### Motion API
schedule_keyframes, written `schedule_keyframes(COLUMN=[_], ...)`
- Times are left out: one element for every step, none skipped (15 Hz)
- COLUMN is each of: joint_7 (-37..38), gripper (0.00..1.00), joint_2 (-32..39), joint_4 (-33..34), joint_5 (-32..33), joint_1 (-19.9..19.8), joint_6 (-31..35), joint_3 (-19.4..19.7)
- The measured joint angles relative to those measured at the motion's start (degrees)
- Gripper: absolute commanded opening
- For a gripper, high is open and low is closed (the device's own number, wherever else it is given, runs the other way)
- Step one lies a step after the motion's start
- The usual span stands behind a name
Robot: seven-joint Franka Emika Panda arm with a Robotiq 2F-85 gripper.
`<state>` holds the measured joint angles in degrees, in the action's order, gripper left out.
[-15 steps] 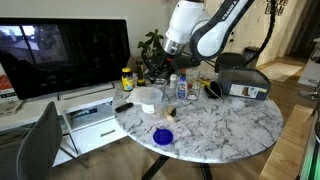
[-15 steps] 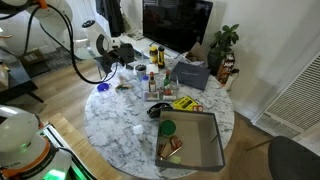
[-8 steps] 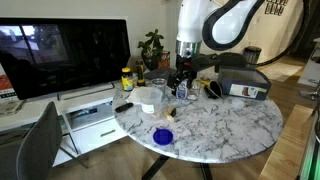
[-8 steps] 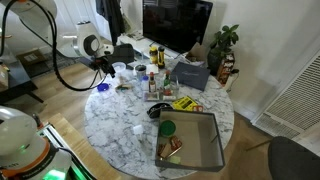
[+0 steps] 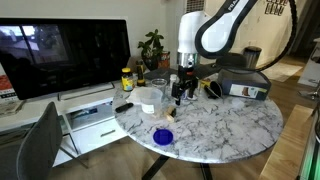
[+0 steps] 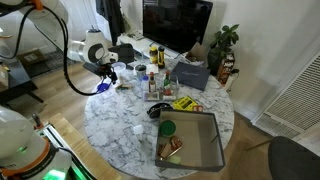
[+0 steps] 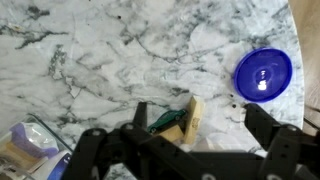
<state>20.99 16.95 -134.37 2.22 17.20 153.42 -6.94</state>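
Marble, white with grey veins, makes up the table (image 7: 100, 60) that fills the wrist view. At the lower left edge of that frame lies a pale packet (image 7: 22, 150) with a purple border. At lower centre the gripper (image 7: 180, 140) comes in from the bottom. Its dark fingers (image 7: 90, 150) are spread as wide as they go and have hold of nothing. Between them, near the bottom middle of the frame, sits a small green-and-tan piece (image 7: 190, 115). Neither finger touches it. To the right, near the right edge, a round blue dish (image 7: 263, 74) rests on the marble, apart from the fingers.

In an exterior view a dark TV (image 5: 65, 55) fills the upper left. To its right come a yellow jar (image 5: 127, 78) and a white cup (image 5: 150, 98) at the table's far-left side. The dish (image 5: 162, 135) sits below them toward the frame's lower centre. The gripper (image 5: 180, 95) hangs just right of the cup, pointing down over the clutter, and a grey box (image 5: 243, 85) stands at centre right.

In an exterior view the gripper (image 6: 108, 74) hovers at centre left, just above the dish (image 6: 101, 87). A green lid (image 6: 167, 127) lies at centre, in the upper-left part of a grey tray (image 6: 203, 135).
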Motion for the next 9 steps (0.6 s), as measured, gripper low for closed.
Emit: schedule_keyframes(joint_7=[-1.88,-3.34,-4.42,-5.15,-5.70,-6.21,-6.60,-6.68,-6.68], gripper=[1.00,1.00,1.00,1.00,1.00,1.00,1.00,1.00,1.00], joint_2=[1.33,2.76,4.27,5.86,7.50,9.08,10.66,12.16,13.55], joint_4=[0.44,0.89,1.33,1.91,2.60,3.43,4.34,5.36,6.36], joint_5=[-0.77,-1.13,-1.21,-1.23,-1.25,-1.40,-1.67,-1.80,-1.81], joint_1=[-0.74,-1.25,-1.58,-1.74,-1.80,-1.88,-1.91,-1.90,-1.78], joint_6=[0.98,2.23,3.82,5.57,7.23,8.52,9.56,10.39,11.23], joint_3=[-0.27,-0.42,-0.53,-0.58,-0.66,-0.90,-1.19,-1.47,-1.59])
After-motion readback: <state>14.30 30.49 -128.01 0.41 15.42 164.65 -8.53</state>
